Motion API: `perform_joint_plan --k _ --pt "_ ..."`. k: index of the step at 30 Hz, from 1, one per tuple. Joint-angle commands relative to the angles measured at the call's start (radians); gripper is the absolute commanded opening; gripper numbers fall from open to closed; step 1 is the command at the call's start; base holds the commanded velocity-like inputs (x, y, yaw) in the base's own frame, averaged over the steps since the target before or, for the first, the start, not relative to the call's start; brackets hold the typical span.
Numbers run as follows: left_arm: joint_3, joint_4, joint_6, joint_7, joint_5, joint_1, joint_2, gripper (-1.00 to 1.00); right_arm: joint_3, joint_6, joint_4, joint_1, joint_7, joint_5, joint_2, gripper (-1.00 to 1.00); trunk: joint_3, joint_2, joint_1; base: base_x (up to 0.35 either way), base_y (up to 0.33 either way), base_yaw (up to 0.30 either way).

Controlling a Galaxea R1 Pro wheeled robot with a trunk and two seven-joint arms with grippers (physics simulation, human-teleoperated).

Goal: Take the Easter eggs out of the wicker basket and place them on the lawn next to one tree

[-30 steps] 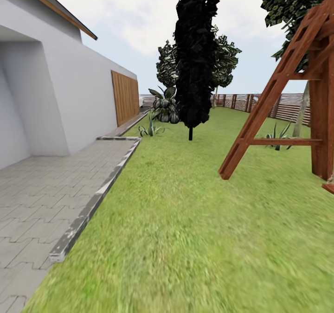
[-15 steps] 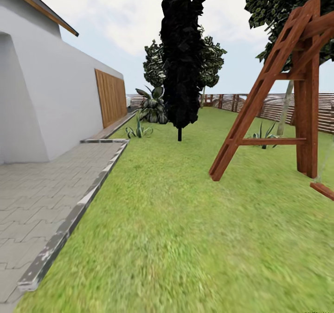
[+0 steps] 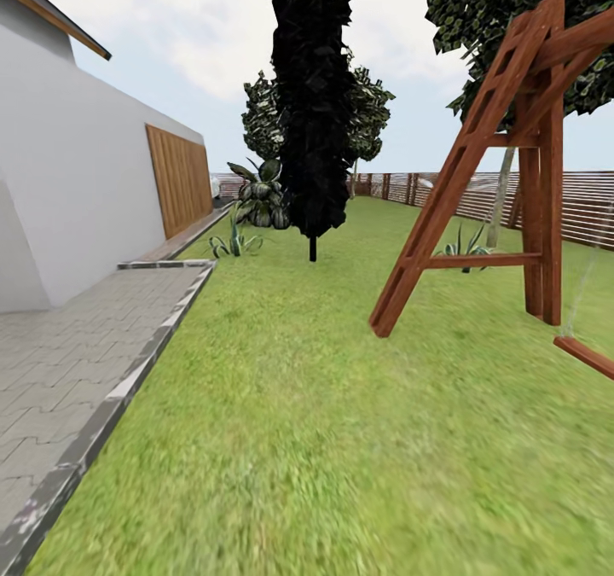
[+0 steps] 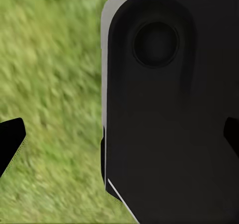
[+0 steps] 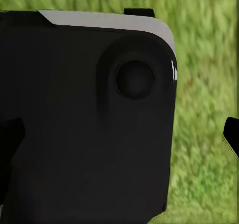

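Head view, lawn (image 3: 324, 405), dark conifer (image 3: 312, 98), wooden swing frame (image 3: 503, 175)

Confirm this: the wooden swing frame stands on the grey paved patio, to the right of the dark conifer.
Not quite. In the head view the wooden swing frame stands on the lawn, not the grey paved patio. It is to the right of the dark conifer.

Both end effectors, left (image 4: 119, 134) and right (image 5: 119, 134), hang with fingertips spread.

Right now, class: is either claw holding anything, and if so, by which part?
Nothing is held. In each wrist view the left claw and right claw stand wide apart, with nothing between the fingertips.
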State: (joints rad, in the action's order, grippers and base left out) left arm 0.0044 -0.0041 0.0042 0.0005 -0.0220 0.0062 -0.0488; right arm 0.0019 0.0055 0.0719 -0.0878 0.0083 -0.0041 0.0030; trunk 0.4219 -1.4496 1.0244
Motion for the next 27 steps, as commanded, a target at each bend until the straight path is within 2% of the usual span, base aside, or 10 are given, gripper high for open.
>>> perform_joint_plan --k 1,27 --pt "0.000 0.000 0.000 0.000 -0.002 0.000 0.000 1.00 0.000 0.001 0.002 -0.001 0.001 0.000 0.000 1.00 0.001 0.000 0.001 0.330 0.000 -0.001" --pt "0.000 0.000 0.000 -0.001 -0.002 0.000 0.000 1.00 0.001 0.001 0.002 -0.001 0.001 0.006 0.000 1.00 0.001 0.000 0.001 0.332 0.000 0.000"
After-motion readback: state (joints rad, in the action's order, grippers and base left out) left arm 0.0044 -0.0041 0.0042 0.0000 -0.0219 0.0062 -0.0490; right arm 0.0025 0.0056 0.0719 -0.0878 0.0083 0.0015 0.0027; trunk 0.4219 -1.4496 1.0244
